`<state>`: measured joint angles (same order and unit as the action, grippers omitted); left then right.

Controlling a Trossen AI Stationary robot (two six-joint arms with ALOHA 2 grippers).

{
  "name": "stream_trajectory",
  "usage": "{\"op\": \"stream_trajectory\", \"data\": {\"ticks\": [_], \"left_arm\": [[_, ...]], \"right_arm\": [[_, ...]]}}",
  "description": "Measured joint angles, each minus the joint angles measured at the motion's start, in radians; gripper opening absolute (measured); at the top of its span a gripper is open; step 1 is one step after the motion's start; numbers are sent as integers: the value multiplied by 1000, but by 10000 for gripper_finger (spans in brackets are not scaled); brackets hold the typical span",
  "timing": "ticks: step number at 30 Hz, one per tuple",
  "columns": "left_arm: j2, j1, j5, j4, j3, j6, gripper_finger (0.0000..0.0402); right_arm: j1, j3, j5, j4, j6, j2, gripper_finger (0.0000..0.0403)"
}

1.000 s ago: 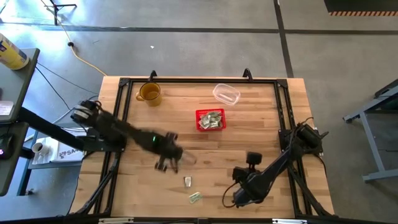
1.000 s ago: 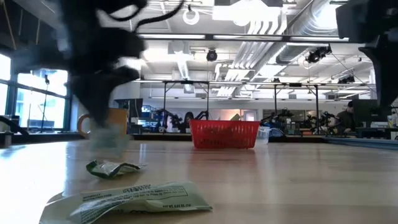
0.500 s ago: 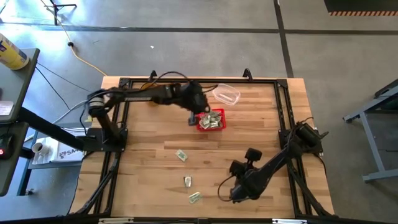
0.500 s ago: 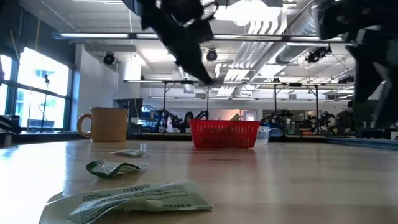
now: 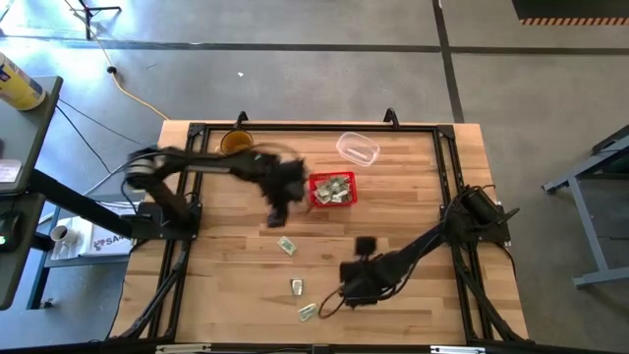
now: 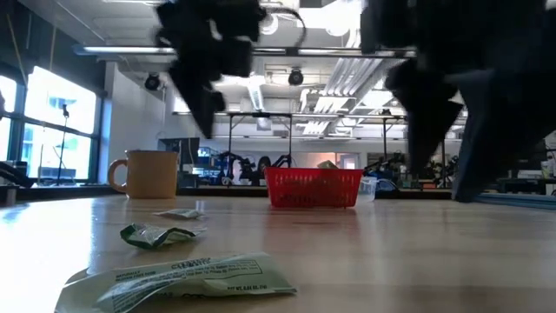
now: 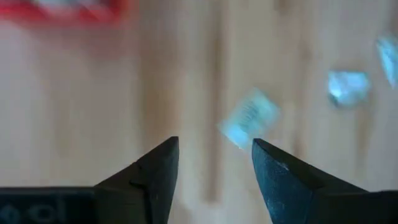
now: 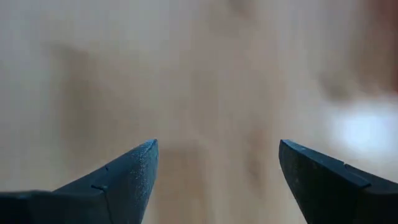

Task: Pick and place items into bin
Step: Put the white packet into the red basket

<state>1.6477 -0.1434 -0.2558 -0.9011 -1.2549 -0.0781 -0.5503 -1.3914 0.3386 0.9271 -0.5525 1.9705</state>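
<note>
The red basket [image 5: 332,189] stands at the table's middle far part with several pale green packets inside. Three more packets lie on the wood: one [image 5: 286,246] near the middle and two [image 5: 297,286] [image 5: 308,312] by the near edge. My left gripper [image 5: 275,211] hovers open and empty just left of the basket, above and short of the middle packet [image 7: 249,117]. My right gripper [image 5: 352,285] is open and empty over bare wood, to the right of the two near packets.
An amber mug [image 5: 236,143] stands at the far left, partly under my left arm. A clear plastic container [image 5: 358,148] sits behind the basket. Black rails frame the table's edges. Bare wood lies to the right of the basket.
My left gripper swung from the table's middle to above the basket, then came back toward the near edge and now hangs left of the basket. My right gripper has moved toward the table's left edge.
</note>
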Motion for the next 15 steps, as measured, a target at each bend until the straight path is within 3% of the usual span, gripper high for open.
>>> {"op": "stream_trajectory", "data": {"ticks": [4,8,12,15], "left_arm": [[-210,150,35,38,183,168,222],[-417,317,175,165,366,482,202],[-561,465,317,246,482,754,187],[-616,552,420,236,514,874,180]], "right_arm": [[7,0,-150,-296,292,0,323],[13,-1,-154,-474,494,13,323],[43,-1,-254,-595,530,70,323],[43,0,-288,-632,528,107,323]]}}
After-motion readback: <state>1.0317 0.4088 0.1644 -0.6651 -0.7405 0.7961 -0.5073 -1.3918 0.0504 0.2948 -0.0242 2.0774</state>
